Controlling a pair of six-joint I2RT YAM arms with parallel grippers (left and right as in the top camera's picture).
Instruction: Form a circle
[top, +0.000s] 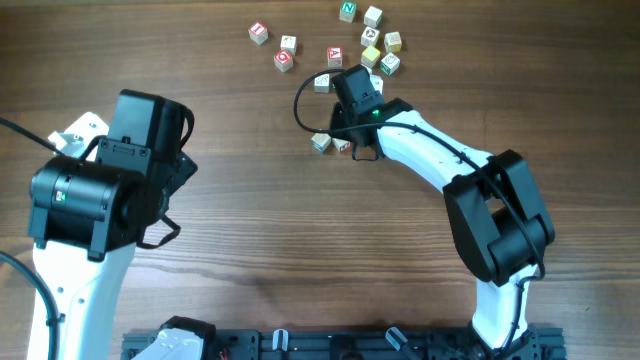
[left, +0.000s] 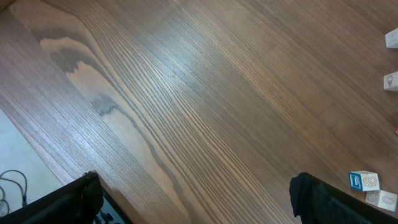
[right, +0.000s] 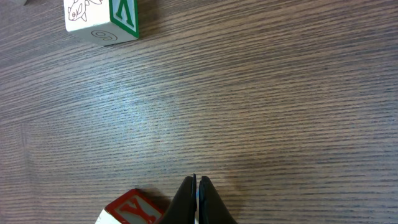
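The left claw (left: 193, 202) stood spread as wide as it would go and held nothing. In its wrist view only the two black fingertips (left: 68, 202) showed at the lower corners, with the bare wood grain of the surface (left: 186, 93) between them. Seen from overhead, the left arm (top: 95, 195) sat toward 9 o'clock, well apart from every cube.

The right claw (right: 198, 198) was shut tight, its two fingers pressed together with nothing between them. A cube with a red Y (right: 134, 211) lay just beside the tips, at about 8 o'clock in the wrist view; whether it touched them could not be told. Farther off, toward 11 o'clock, sat a cube with a green letter (right: 102, 22) and a small line drawing on its top face. The right arm (top: 430, 150) reached from 5 o'clock toward the upper middle of the surface, and a black cable (top: 300, 110) looped out at the wrist's 9 o'clock.

The clump of three cubes (top: 322, 142) lay at 7 o'clock of the right wrist, partly covered by it, so only two showed clearly from overhead. The left wrist view caught the clump (left: 367, 181) at its 4 o'clock corner, the cubes huddled close, one with a blue mark. They made a tight cluster, not a ring. The scatter of cubes (top: 371, 40) spread loosely at 12 to 1 o'clock of the clump, along the top middle of the surface.
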